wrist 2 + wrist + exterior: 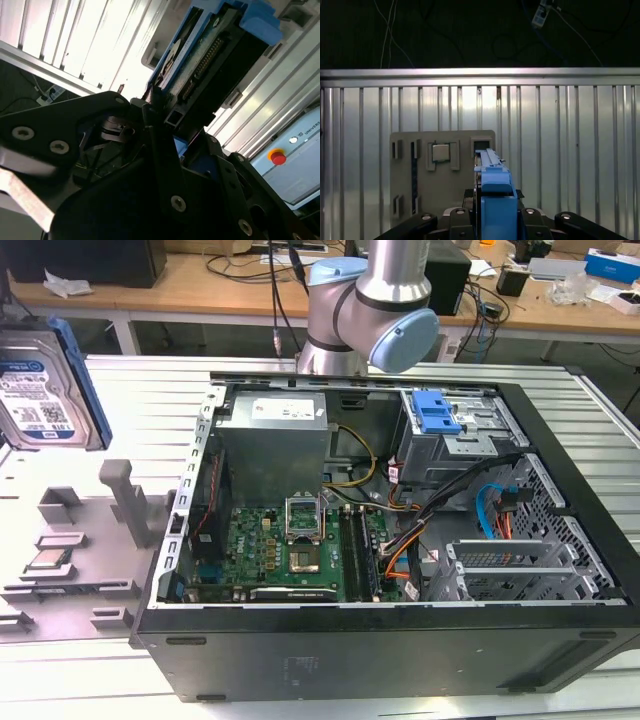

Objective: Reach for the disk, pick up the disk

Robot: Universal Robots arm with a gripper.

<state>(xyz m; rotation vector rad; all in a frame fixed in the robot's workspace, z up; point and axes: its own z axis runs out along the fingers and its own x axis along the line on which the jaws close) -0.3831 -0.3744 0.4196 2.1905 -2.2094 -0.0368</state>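
One disk stands upright at the exterior view's left, above the grey holder, its label facing us and its far side cut off by the frame. In the first wrist view the same disk runs edge-on, blue frame uppermost, and the gripper is closed narrow on either side of it. It looks clamped, though the contact itself is dark. One small square chip sits in the holder beneath. One open computer case fills the bench, and one arm rises behind it, its upper part out of frame.
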